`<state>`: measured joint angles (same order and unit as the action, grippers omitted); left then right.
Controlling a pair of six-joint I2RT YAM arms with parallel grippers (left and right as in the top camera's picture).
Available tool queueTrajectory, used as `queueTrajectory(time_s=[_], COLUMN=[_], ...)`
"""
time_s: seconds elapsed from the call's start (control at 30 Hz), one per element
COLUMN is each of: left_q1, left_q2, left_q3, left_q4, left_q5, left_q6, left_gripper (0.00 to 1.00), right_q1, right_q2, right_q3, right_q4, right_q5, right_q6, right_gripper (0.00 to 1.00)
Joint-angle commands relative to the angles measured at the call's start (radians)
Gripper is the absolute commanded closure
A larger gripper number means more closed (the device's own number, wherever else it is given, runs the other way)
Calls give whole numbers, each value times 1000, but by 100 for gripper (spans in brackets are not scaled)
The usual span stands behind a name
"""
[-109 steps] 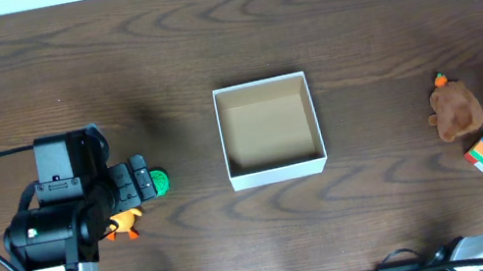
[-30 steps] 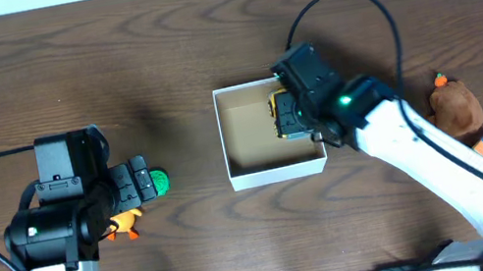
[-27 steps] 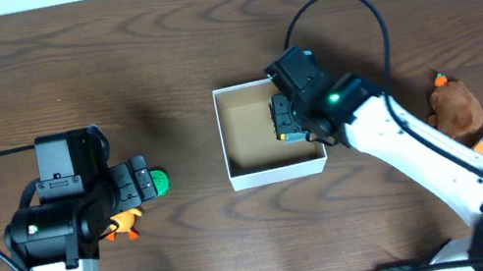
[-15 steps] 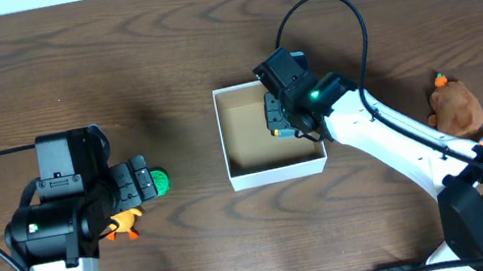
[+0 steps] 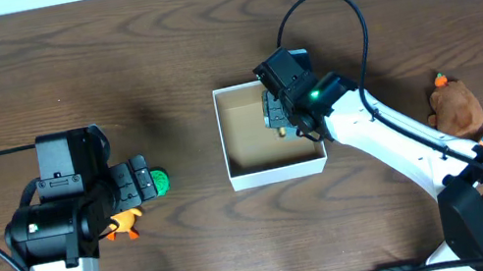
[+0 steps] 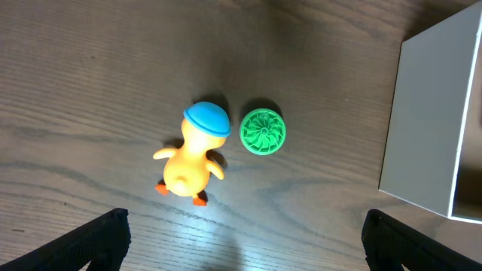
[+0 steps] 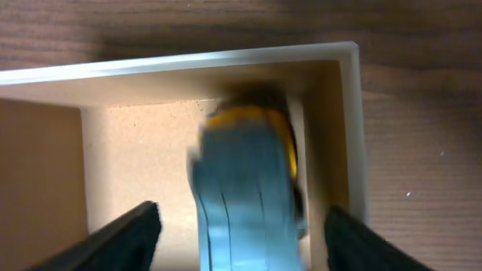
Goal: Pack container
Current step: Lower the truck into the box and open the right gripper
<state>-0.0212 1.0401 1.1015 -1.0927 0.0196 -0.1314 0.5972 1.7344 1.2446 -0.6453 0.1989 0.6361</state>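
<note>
Both hands are standing spread. The right hand (image 7: 241, 226) is hovering over the container (image 5: 225, 143), which is sitting mid-bench, with a blurred blue-and-yellow toy (image 7: 245, 188) between its fingers (image 7: 126, 235), seemingly touching neither. That toy is crowding the box's right wall, so it is risking propping on the rim, and a finger rising nearby is likely to snag the light cardboard and drag it. The left hand (image 6: 245, 237) is hovering over the duck (image 6: 188, 158) and green disc (image 6: 263, 132), which is liable to roll.

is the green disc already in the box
No, the green disc lies on the wooden table beside the yellow duck, outside the white box.
</note>
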Motion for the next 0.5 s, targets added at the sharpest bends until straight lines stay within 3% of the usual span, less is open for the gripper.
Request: queueTrajectory(time_s=[0.0,0.3,0.47], left_q1=[5,5,5], left_q2=[6,6,6], left_q3=[15,15,15], left_q4=[-2,-2,-2], left_q5=[-2,-1,-2], left_q6=[-5,-5,-5], left_gripper=[2,2,2], right_q1=[-1,-1,-1], right_q2=[3,3,-19], right_q3=[14,14,27], right_q4=[2,16,67], right_q5=[21,21,7], right_q6=[-2,-4,-91], right_gripper=[26,28,30])
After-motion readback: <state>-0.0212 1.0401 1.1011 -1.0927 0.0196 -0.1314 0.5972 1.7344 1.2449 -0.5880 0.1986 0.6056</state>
